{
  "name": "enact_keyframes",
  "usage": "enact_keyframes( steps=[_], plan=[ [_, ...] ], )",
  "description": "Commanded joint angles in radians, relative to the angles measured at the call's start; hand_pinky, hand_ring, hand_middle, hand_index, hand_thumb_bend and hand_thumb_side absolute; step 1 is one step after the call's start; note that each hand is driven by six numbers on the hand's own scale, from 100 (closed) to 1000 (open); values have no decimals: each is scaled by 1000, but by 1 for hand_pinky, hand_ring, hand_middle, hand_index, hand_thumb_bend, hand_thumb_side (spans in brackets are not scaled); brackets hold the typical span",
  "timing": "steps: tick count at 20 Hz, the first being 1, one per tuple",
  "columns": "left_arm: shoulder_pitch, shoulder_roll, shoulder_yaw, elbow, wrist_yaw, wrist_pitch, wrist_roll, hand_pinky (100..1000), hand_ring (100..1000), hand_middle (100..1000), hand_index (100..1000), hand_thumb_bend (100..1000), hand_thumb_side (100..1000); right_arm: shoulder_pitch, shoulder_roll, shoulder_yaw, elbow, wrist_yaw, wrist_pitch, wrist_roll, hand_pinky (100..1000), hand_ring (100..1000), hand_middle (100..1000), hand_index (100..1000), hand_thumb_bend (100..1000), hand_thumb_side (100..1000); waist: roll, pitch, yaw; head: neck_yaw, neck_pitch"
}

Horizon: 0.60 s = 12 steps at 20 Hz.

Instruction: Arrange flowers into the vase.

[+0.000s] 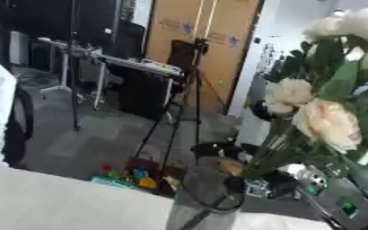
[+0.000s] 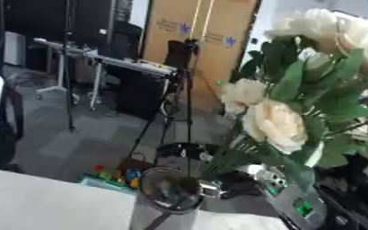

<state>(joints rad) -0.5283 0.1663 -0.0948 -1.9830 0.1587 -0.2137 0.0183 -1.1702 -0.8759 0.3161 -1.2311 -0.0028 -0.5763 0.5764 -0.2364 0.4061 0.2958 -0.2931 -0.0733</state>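
A clear glass vase (image 1: 207,204) stands at the near middle of the white table (image 1: 61,202). A bunch of cream flowers (image 2: 275,123) with green leaves tilts up to the right above it. The stems (image 1: 269,155) slant down to the vase's mouth, and a dark stem line shows inside the glass. My right hand (image 1: 275,183), black with silver parts, sits just right of the vase's rim, curled round the lower stems. Its arm (image 2: 301,206), with green lights, comes in from the lower right. The left hand does not show.
Past the table's far edge lies grey floor with a black tripod (image 1: 183,112), a box of coloured toys (image 1: 128,175) and a desk (image 1: 124,63). A wooden door (image 1: 207,40) stands at the back.
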Motion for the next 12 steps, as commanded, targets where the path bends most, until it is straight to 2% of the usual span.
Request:
enact_keyframes(
  steps=[1,3,4,8,12],
  plan=[
    [-7,1,-4,-17,-3,0,-3,700,665,864,926,341,980,-12,-50,6,-19,25,-331,331,1000,1000,1000,1000,655,1000,10,-26,-2,0,-15],
    [-8,1,-5,-17,-2,0,-4,700,665,864,926,342,980,-11,-54,13,-15,49,-331,331,1000,1000,1000,1000,703,991,10,-27,-4,1,-18],
    [-8,0,-5,-17,-2,0,-4,700,665,864,926,343,980,-11,-55,17,-13,61,-331,331,1000,1000,1000,1000,719,937,10,-27,-6,1,-22],
    [-9,-4,-5,-17,0,0,-3,698,666,864,926,347,978,-9,-57,41,2,115,-331,331,1000,1000,1000,1000,717,887,10,-28,-10,-1,-37],
    [-10,-7,-4,-17,0,0,-2,698,666,864,926,349,978,-15,-49,43,14,142,-331,331,1000,1000,1000,1000,718,887,10,-27,-14,-1,-41]
  ],
)
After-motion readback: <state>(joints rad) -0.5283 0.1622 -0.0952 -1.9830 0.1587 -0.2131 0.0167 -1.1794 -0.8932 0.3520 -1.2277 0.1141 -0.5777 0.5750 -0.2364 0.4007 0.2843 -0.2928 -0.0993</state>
